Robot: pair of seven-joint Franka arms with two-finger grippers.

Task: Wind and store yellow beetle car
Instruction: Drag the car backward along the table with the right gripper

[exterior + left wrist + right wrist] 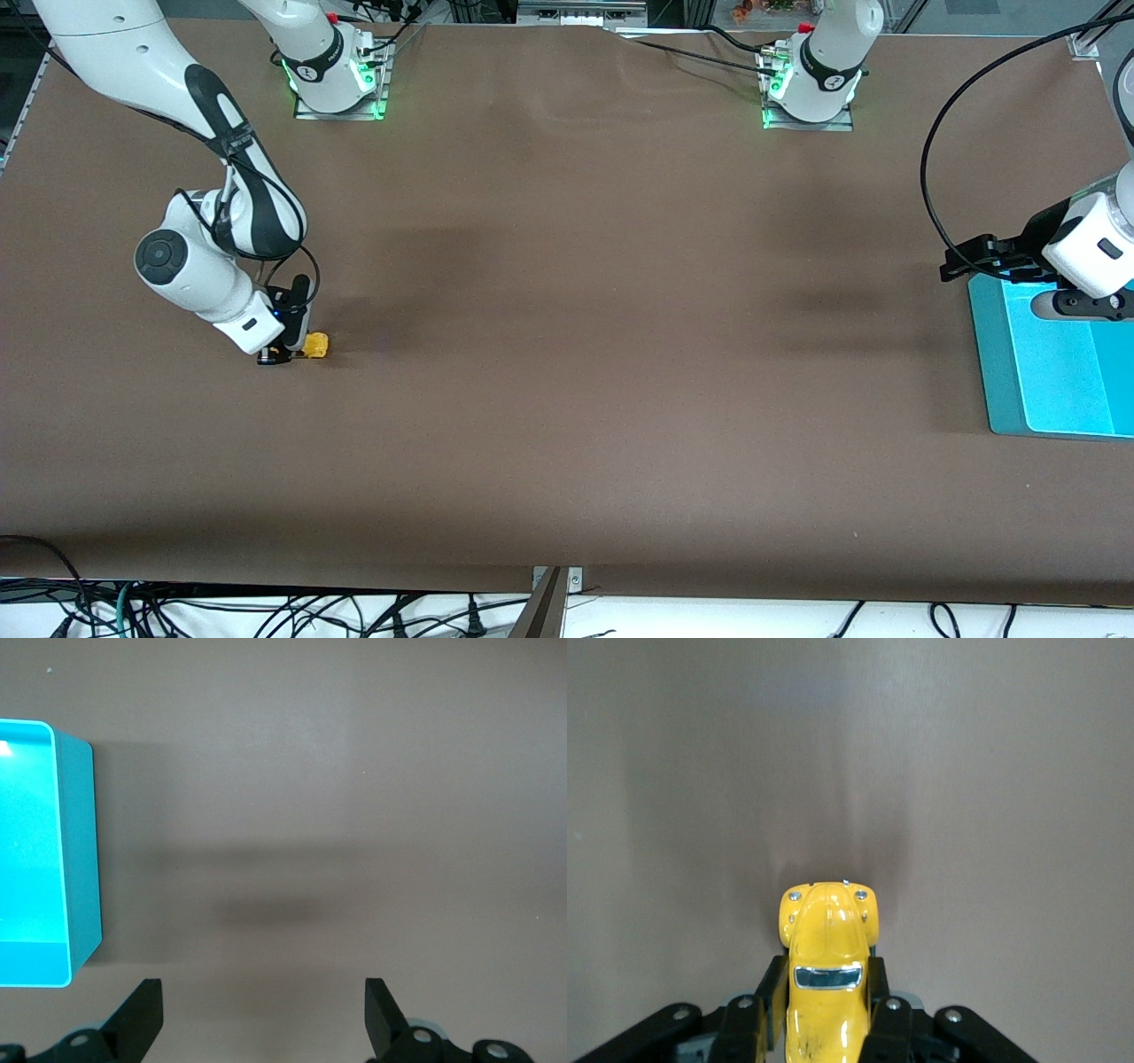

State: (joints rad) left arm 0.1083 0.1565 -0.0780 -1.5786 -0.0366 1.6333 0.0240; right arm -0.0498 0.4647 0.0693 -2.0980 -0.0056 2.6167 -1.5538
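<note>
The yellow beetle car point(315, 345) sits low at the brown table toward the right arm's end. My right gripper point(290, 352) is shut on its sides; in the right wrist view the car point(827, 966) sits between the black fingers point(765, 1005) with its rounded nose sticking out past them. I cannot tell whether its wheels touch the table. My left gripper point(961, 263) is open and empty, held over the table at the edge of the teal bin point(1045, 372); its fingertips point(142, 1014) stand wide apart.
The teal bin stands at the left arm's end of the table; its wall point(78, 850) shows in the left wrist view. The brown mat point(567, 310) covers the table. Cables lie along the table's near edge.
</note>
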